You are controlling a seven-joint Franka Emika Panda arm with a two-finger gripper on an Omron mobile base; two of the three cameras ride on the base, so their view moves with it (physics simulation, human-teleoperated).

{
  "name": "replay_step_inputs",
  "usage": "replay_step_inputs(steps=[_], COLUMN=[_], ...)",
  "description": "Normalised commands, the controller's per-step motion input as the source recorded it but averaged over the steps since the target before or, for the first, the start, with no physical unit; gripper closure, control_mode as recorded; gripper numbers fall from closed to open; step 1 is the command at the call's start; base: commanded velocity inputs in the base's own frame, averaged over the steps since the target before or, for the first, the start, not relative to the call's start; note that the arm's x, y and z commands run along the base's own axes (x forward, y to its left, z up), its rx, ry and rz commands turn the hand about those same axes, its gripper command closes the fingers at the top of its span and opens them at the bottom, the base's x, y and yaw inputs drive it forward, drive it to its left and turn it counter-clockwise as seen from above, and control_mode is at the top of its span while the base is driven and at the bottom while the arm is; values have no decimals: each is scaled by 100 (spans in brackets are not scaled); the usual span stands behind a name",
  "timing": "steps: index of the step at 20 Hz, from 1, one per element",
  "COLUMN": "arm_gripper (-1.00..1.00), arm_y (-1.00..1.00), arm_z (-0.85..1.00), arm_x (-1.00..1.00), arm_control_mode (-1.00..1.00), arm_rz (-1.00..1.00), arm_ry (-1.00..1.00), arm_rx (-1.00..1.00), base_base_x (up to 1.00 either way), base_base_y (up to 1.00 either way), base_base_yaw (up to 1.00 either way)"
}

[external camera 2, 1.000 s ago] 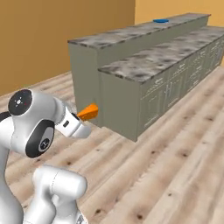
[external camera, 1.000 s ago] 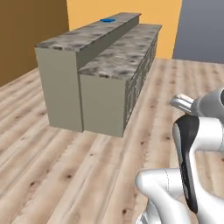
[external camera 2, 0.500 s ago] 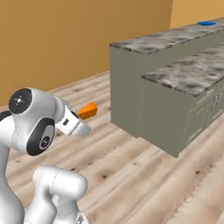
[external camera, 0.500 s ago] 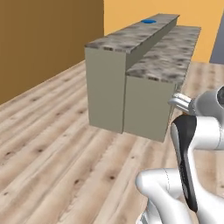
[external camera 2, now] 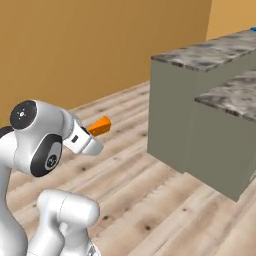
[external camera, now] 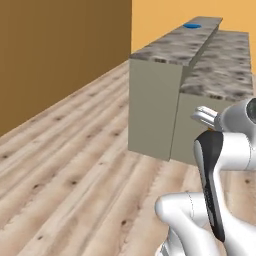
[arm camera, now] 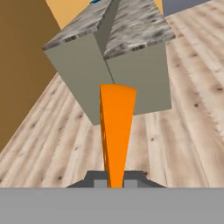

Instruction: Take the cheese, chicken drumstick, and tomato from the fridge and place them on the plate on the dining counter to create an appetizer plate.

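Jaws are clamping tight on the cheese point(arm camera: 115, 131), the narrow end pinched between them and the broad end sticking out toward 12 o'clock in the hand view. Gripper point(external camera 2: 93, 141) is showing from the side in the right base view, with the cheese point(external camera 2: 100, 126) jutting out of it toward 2 o'clock, hanging in the air above the wood floor point(external camera 2: 150, 200). In the left base view the wedge is hiding behind the arm; just the pale end of the hand is poking out at about 3 o'clock. The dining counter point(arm camera: 131, 48) is lying ahead of the wedge in the hand view, end-on, its olive-beige end wall facing the camera and well apart from the cheese. The left base view is giving what the others cut short: the whole length of the dining counter point(external camera: 175, 50) running off toward 1 o'clock, with the plate point(external camera: 192, 25) sitting on the far end of the upper marble top. Right base view is catching only a blue sliver of the plate point(external camera 2: 253, 29) at its 2 o'clock edge. A brown wall point(external camera: 60, 55) is standing at 9 o'clock in the left base view.
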Motion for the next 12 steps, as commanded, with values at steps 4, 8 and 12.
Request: replay_step_inputs(steps=[4,8,12], arm_gripper=[100,100,100], arm_y=[0,0,0], arm_z=[0,0,0], arm_x=[0,0,0], arm_control_mode=[100,100,100], arm_rz=[0,0,0], arm_ry=[0,0,0], arm_rx=[0,0,0], base_base_x=[100,100,100], base_base_y=[100,100,100], base_base_yaw=[-12,-26,-41])
